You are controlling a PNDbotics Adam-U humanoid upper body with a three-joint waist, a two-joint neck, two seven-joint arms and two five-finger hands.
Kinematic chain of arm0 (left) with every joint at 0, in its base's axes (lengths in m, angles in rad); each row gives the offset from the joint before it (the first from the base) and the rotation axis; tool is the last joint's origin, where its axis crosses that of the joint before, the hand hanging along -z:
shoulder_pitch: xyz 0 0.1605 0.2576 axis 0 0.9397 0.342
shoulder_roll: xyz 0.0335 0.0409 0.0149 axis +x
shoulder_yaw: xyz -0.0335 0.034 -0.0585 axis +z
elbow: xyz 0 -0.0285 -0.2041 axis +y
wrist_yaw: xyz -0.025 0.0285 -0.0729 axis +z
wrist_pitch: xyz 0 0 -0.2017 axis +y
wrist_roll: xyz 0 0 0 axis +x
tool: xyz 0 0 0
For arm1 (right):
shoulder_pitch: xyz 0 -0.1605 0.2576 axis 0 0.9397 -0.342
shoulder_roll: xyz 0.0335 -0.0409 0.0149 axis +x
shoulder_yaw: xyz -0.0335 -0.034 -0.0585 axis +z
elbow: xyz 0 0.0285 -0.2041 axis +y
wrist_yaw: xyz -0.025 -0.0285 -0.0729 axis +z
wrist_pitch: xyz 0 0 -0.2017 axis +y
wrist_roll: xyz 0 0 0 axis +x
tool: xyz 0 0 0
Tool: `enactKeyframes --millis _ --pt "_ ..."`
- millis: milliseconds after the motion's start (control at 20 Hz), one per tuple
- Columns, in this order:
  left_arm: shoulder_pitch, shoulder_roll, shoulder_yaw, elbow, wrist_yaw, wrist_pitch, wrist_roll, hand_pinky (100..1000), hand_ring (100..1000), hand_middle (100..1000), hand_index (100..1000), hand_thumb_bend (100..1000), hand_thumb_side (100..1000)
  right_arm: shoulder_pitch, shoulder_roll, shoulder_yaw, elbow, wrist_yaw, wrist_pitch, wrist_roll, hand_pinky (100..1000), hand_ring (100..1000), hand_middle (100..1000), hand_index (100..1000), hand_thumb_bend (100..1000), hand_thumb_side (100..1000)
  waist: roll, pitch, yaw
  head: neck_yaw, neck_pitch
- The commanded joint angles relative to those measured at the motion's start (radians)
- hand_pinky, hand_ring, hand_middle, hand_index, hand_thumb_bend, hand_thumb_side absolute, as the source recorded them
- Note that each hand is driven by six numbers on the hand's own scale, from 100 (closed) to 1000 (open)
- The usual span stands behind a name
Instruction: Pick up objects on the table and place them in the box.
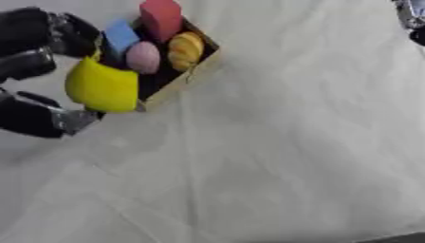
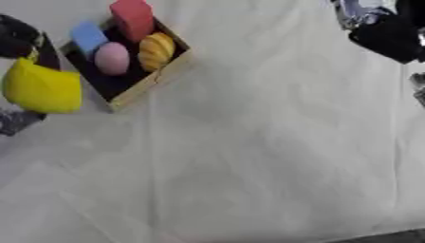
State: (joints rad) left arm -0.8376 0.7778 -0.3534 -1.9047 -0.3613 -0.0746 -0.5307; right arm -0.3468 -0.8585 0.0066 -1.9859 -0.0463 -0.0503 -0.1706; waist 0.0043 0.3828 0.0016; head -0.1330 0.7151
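While the left hand [image 1: 37, 61] curls its fingers [image 1: 50, 121] around a yellow object [image 1: 101, 86], that object hangs at the near-left edge of the box [image 1: 179, 85]. Inside the box sit a red block [image 1: 161, 18], a blue block [image 1: 121, 36], a pink egg-shaped piece [image 1: 143, 57] and an orange ridged piece [image 1: 185, 50]. Only part of the right hand [image 2: 386, 35] shows at the upper right above the white surface [image 1: 282, 156], and whether its fingers are apart cannot be told.

The left hand [image 1: 46, 61] comes in from the left edge, its black fingers spread above and below a yellow object [image 1: 102, 86] and curled round it. The right hand [image 2: 388, 29] shows only as a dark shape in the upper right corner, its fingers unclear.
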Motion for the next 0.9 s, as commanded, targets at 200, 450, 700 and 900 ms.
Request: enactKeyframes --millis 200,450,700,900 --pt "-0.144 -0.109 0.011 0.305 -0.061 -0.094 0.010 724 671 580 561 100 252 -0.015 -0.033 -0.011 -0.014 -0.005 -0.004 0.004 896 768 628 762 100 442 -0.004 -0.033 -0.011 0.007 -0.003" --pt "-0.198 -0.194 0.016 0.511 -0.157 -0.168 0.045 727 677 587 575 100 234 -0.019 -0.028 -0.009 -0.014 -0.006 -0.003 0.007 896 768 628 762 100 442 -0.002 -0.028 -0.018 0.009 -0.004" --pt "-0.218 -0.247 0.033 0.658 -0.246 -0.221 0.087 728 681 597 614 100 211 -0.026 -0.027 -0.012 -0.014 -0.010 -0.007 0.005 896 768 628 763 100 445 -0.003 -0.027 -0.025 0.015 -0.009" --pt "-0.226 -0.275 0.038 0.729 -0.286 -0.254 0.103 732 687 607 643 100 192 -0.030 -0.026 -0.012 -0.014 -0.013 -0.009 0.006 896 768 628 763 100 446 -0.004 -0.027 -0.029 0.017 -0.011"
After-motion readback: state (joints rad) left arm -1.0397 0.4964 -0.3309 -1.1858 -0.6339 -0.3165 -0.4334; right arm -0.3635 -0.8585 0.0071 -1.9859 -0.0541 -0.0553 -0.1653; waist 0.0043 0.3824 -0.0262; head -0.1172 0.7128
